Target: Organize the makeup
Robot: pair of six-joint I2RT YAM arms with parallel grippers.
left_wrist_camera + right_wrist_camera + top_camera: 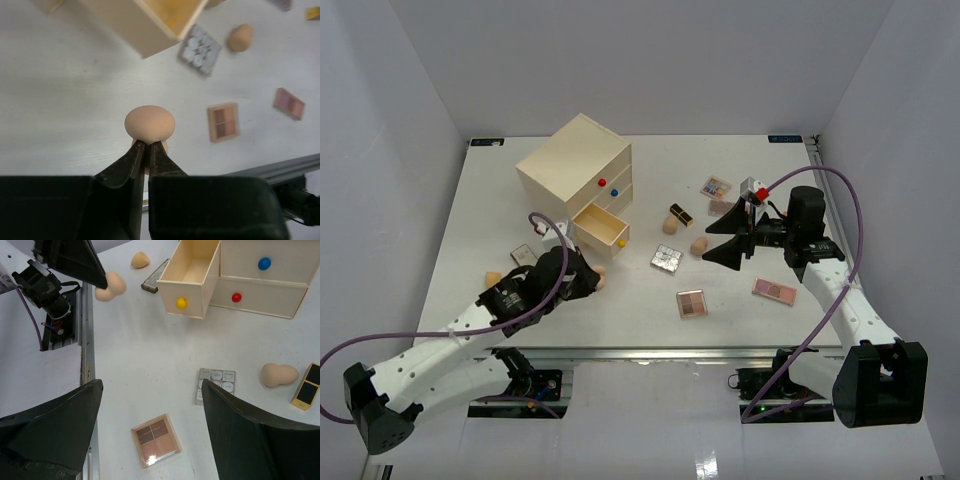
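Grey walls close in a white table (490, 200). At lower left of the top view, the left gripper (148, 146) pinches a peach sponge (150, 121) just below the open drawer (600, 225). The right gripper (150, 390) hangs spread wide above a silver palette (216, 385) and a brown palette (155, 439), right of centre.

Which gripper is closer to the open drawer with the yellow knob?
Left. The left gripper, shut on a peach sponge, sits just on the near side of the open drawer. The right gripper hangs open farther off to the drawer's right, past the silver palette.
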